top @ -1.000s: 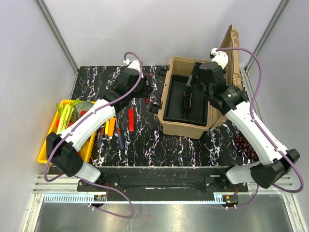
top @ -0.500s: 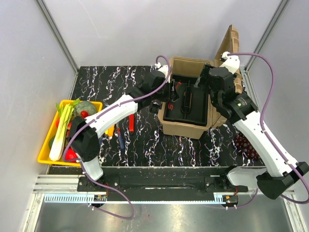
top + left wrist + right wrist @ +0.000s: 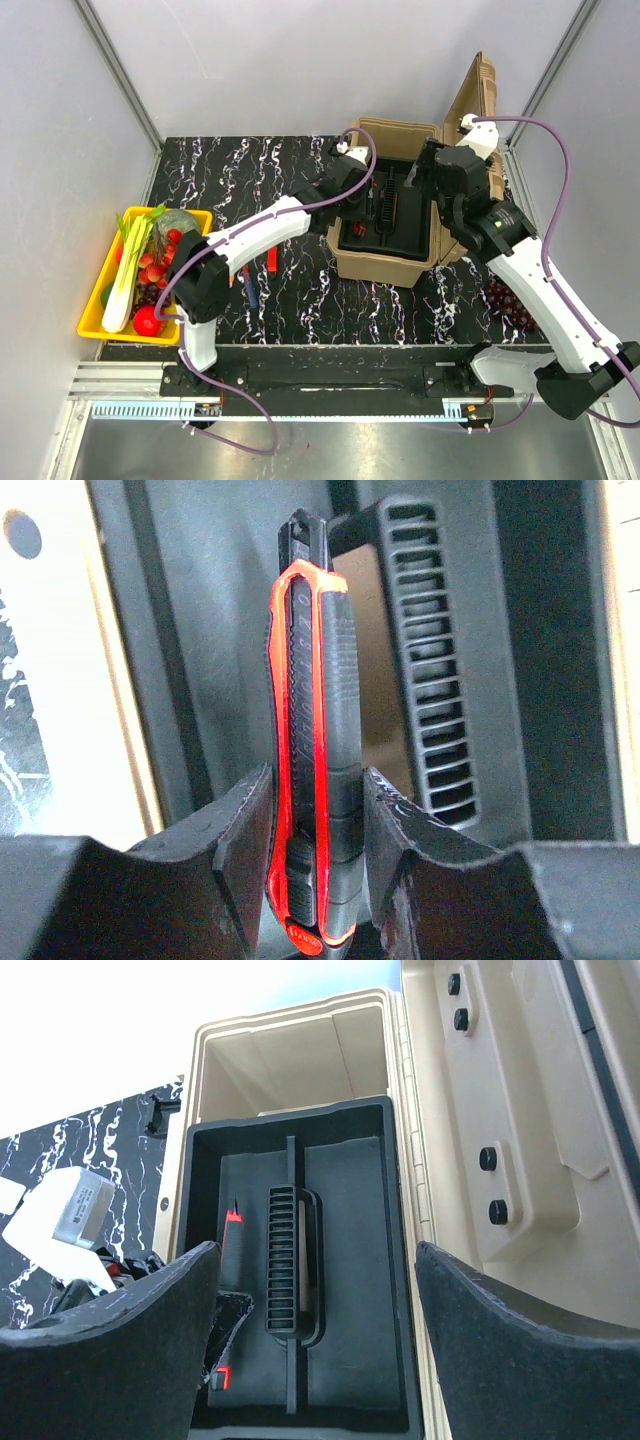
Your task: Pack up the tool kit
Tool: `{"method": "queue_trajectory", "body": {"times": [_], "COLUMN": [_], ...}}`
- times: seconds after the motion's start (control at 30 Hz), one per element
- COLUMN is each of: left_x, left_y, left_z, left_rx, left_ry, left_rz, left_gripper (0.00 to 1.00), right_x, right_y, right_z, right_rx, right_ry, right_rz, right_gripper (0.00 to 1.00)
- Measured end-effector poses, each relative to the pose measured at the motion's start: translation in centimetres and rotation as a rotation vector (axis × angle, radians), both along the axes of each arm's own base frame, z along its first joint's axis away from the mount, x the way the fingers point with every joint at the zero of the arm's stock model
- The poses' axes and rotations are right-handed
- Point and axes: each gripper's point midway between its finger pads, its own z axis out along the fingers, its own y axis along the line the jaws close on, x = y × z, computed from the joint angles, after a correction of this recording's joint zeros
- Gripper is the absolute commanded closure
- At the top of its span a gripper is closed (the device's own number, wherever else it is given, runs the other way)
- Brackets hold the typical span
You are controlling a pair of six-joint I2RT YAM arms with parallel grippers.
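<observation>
The tan toolbox [image 3: 380, 265] stands at the back right, its lid [image 3: 478, 95] raised and its black inner tray [image 3: 190, 630] showing. My left gripper [image 3: 318, 785] is shut on a red and black utility knife [image 3: 310, 680], held lengthwise just above the tray's left half, beside the tray's slotted handle [image 3: 430, 680]. From above, the left gripper [image 3: 368, 197] hovers over the box. My right gripper [image 3: 315, 1250] hangs open and empty above the tray [image 3: 350, 1260], near the lid. The knife's red tip [image 3: 232, 1218] shows below it.
A red-handled tool [image 3: 271, 262] and a blue-handled one [image 3: 251, 293] lie on the black marbled table left of the box. A yellow tray [image 3: 95, 300] of vegetables sits at the left edge. Dark grapes [image 3: 505, 300] lie right of the box.
The left arm has swung right from the back of the table to over the toolbox tray, carrying the knife. The right gripper has drawn back slightly toward the lid.
</observation>
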Motion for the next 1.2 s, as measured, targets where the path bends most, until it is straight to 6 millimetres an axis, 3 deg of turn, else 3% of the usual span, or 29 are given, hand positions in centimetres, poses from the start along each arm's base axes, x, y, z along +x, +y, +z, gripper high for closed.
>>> {"method": "queue_trajectory", "body": {"times": [0.13,0.43,0.7,1.0,1.2], "left_x": [-0.3,-0.2,0.0,0.0,0.0], "left_y": [0.6,0.9,1.1,2.3,3.8], "left_z": [-1.0,-1.1,-0.6,1.8,4.8], "left_rx": [0.052,0.079,0.084,0.074,0.056], "left_ry": [0.008,-0.012,-0.023,-0.060,-0.111], "left_rz": [0.036,0.070,0.089,0.123,0.168], "left_gripper": [0.85,0.57,0.50,0.39,0.34], "right_x": [-0.1,-0.1,-0.1,-0.1,0.3], "right_y": [0.0,0.0,0.0,0.2,1.4], "right_z": [-0.1,-0.3,-0.3,-0.3,-1.3], "right_rx": [-0.002,-0.005,-0.004,0.001,0.003], "right_ry": [0.002,0.005,0.005,0.006,0.039], "right_rz": [0.001,0.001,0.002,0.015,0.066], "right_gripper": [0.16,0.16,0.16,0.15,0.15]}}
